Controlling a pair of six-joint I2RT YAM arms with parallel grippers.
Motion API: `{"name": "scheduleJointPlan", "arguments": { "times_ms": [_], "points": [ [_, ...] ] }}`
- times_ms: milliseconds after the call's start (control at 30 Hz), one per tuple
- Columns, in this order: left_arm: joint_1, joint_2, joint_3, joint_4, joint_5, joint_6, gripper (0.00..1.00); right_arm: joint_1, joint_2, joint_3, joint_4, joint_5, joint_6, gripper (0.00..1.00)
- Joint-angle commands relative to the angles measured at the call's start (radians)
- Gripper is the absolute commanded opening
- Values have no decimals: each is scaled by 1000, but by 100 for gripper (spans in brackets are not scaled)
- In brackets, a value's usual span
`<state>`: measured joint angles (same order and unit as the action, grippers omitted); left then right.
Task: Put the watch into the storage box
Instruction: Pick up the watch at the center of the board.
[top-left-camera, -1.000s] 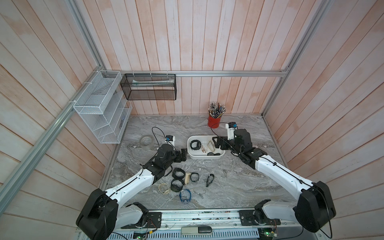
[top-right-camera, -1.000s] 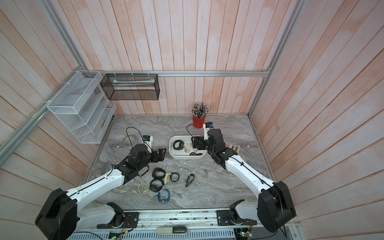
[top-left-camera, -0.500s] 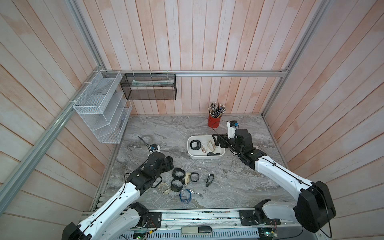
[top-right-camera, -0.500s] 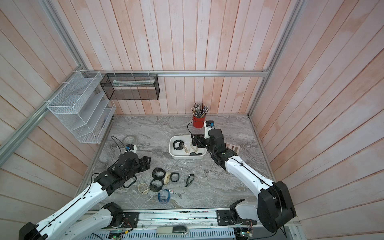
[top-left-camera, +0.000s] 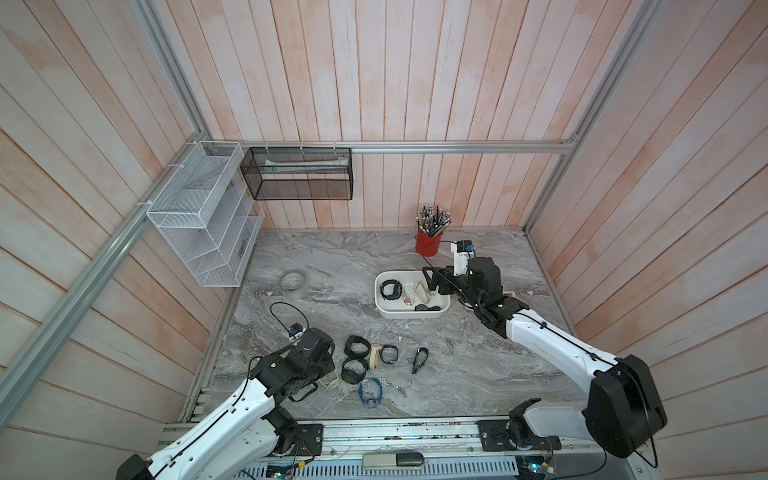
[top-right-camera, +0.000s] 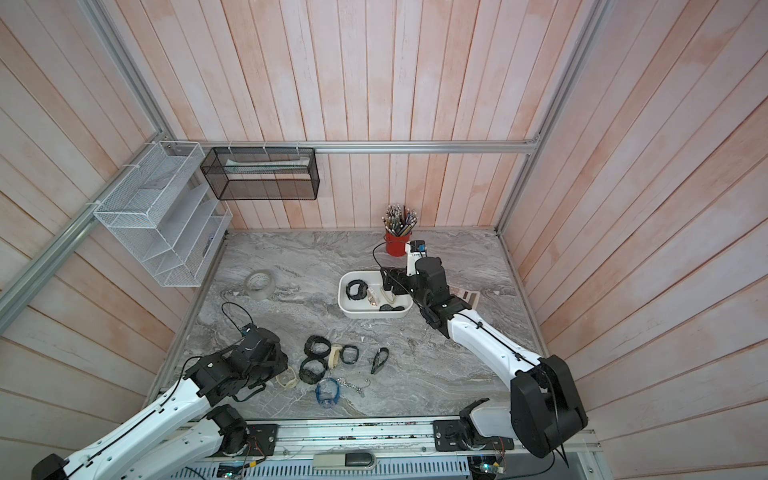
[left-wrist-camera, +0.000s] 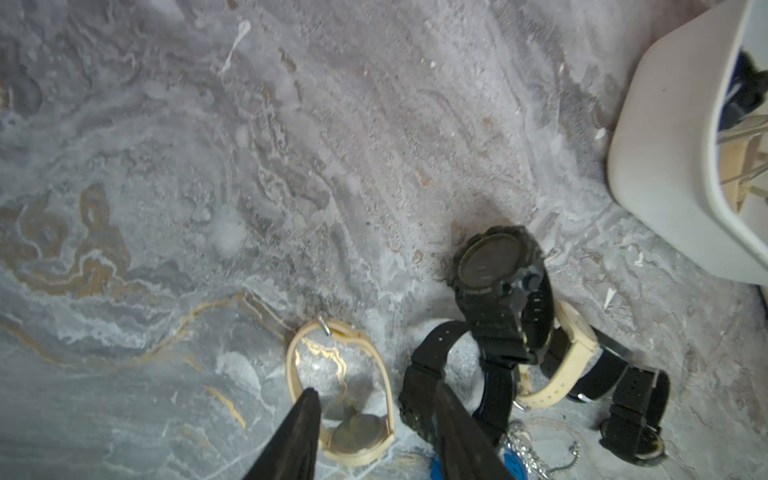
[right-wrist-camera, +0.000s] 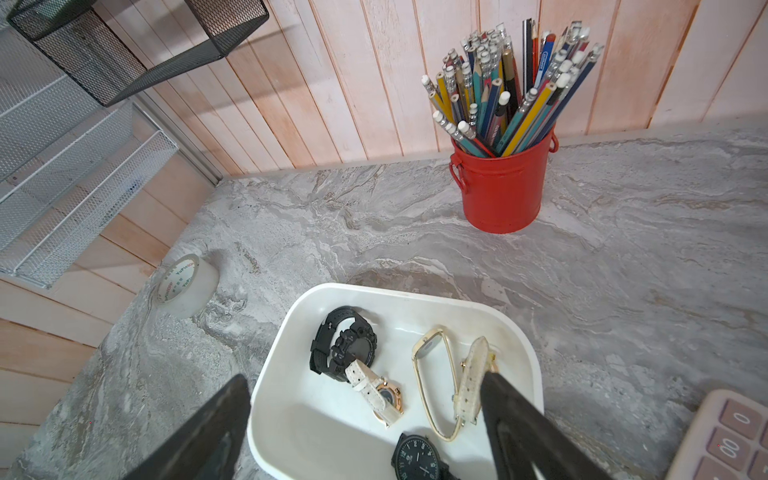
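A cream watch (left-wrist-camera: 353, 432) lies on the marble near the front left, seen from above as the cream watch (top-left-camera: 332, 384). My left gripper (left-wrist-camera: 376, 395) is down over it, jaws narrowed but apart. One finger overlaps its band; the other rests over a black strap with a gap to the watch. Several more watches (top-left-camera: 356, 345) lie beside it. The white storage box (top-left-camera: 411, 316) holds several watches, among them a chunky black one (right-wrist-camera: 347, 345). My right gripper (right-wrist-camera: 365, 377) hangs open over the box (right-wrist-camera: 415, 293), holding nothing.
A red pencil cup (top-left-camera: 428, 245) stands behind the box. A tape roll (top-left-camera: 293, 284) lies at the left. A white wire rack (top-left-camera: 203, 220) and a black mesh basket (top-left-camera: 297, 174) hang on the walls. A calculator (right-wrist-camera: 727, 436) lies right of the box. A blue item (top-left-camera: 370, 392) and chain lie near the front.
My left arm has drawn back from beside the box to the front left and come down over the cream watch, its jaws narrowing. The right arm has not moved.
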<state>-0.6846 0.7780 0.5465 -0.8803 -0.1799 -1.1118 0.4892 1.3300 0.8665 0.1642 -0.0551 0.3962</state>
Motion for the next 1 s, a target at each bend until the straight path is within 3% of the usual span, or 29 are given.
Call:
{"name": "scheduleJointPlan", "arguments": {
  "times_ms": [0,267,533,967],
  "points": [
    [-47,-14,-9,-87,-27,-136,39,-3,15,9,33,-20,10,89],
    [-50,-85,-82,-92,-20,-172,37,-3,29,21,24,-21,2,89],
    [-50,48,-122,15,22,-137,39,-3,26,17,23,-16,7,89],
    [-27,130,-140,102,-3,-94,37,-3,16,6,21,-8,-2,89]
  ]
}}
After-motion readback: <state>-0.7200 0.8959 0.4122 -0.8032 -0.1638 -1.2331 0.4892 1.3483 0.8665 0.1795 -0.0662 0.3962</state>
